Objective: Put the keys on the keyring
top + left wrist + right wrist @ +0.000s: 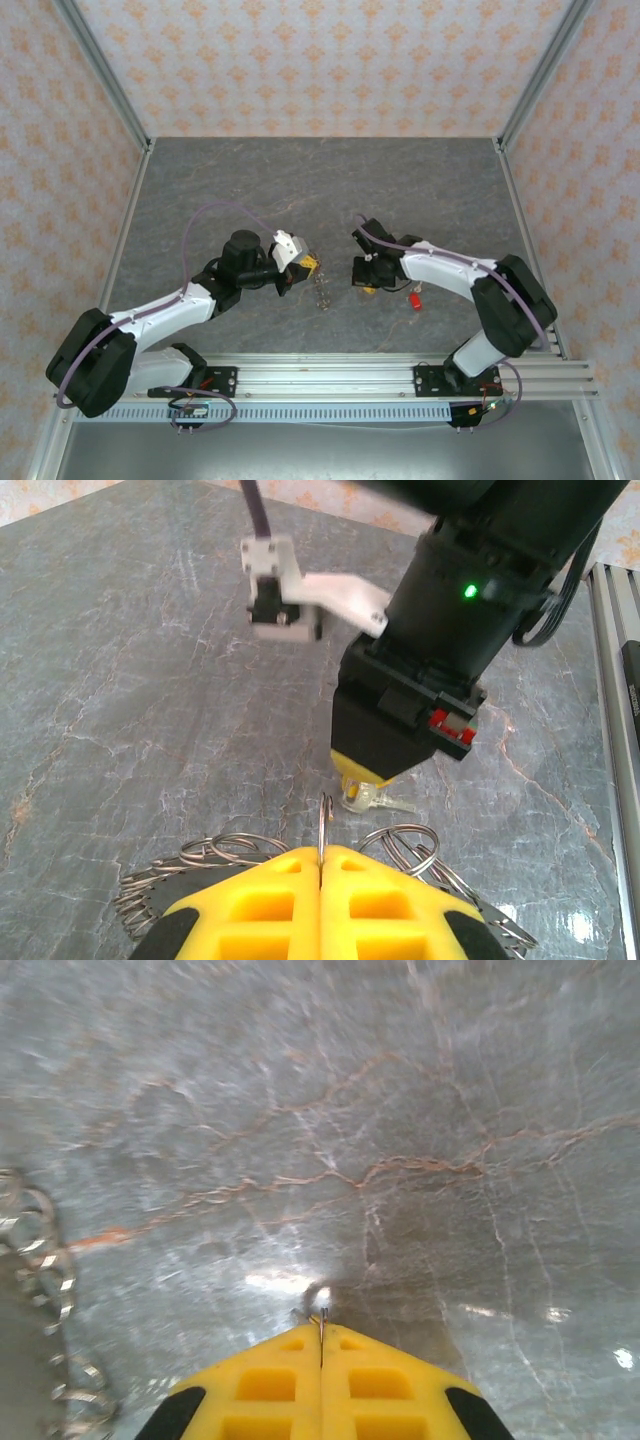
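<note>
Showing keyring (145, 895): thin silver wire loops, overlapping.

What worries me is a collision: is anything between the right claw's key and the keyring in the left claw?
Nothing visible: bare table lies between the key at the right claw and the keyring pinched in the left claw.
</note>
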`<action>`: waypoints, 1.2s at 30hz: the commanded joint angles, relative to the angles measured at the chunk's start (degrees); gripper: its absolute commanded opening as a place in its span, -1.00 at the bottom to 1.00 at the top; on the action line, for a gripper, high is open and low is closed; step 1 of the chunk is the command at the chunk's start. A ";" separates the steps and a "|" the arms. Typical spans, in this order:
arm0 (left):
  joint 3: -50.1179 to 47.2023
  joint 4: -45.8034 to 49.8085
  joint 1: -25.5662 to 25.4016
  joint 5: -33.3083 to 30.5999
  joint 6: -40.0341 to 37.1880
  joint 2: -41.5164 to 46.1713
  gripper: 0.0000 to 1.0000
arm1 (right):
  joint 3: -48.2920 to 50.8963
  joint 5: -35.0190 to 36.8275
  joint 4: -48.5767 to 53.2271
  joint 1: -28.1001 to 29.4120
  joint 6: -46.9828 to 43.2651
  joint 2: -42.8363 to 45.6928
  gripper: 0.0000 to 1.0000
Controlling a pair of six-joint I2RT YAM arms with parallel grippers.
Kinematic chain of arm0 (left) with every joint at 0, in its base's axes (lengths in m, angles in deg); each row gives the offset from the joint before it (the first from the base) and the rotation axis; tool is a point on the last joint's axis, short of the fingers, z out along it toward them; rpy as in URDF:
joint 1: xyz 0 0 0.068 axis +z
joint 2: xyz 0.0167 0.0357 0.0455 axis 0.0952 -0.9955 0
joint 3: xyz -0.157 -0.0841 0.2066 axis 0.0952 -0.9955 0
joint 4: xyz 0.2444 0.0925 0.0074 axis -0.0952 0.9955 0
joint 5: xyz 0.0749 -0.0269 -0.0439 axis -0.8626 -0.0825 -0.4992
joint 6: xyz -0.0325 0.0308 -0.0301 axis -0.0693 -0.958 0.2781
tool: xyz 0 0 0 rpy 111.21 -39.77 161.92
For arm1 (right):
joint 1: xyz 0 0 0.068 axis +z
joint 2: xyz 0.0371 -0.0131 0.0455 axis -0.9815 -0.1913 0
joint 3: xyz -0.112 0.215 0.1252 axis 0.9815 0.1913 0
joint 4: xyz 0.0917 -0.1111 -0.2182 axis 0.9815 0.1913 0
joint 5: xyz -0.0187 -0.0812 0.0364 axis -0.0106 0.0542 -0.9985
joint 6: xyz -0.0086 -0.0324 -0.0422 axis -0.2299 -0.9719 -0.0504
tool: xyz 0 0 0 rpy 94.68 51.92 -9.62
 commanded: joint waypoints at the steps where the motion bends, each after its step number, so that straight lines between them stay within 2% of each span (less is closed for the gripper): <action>1: 0.49 -0.36 -0.52 0.16 -1.57 1.89 -1.00 | 1.42 3.47 -2.34 0.30 -7.76 8.37 -1.00; 7: -0.10 0.81 -0.56 0.92 -2.57 4.04 -1.00 | 5.95 -0.87 -9.76 0.30 -20.34 19.68 -1.00; 15: -0.04 2.63 -0.73 2.66 -3.33 6.39 -1.00 | 13.91 -16.14 -21.65 0.65 -42.29 31.62 -1.00; 19: 0.03 3.24 -1.24 3.21 -3.79 7.07 -1.00 | 16.47 -19.72 -26.29 0.72 -47.98 34.15 -1.00; 24: 0.66 4.65 -2.12 2.78 -4.73 7.13 -1.00 | 16.21 -22.40 -26.29 1.13 -52.26 33.81 -1.00; 36: 1.81 3.90 -3.09 2.25 -4.83 5.47 -1.00 | 14.48 -24.78 -28.31 2.79 -54.38 31.39 -1.00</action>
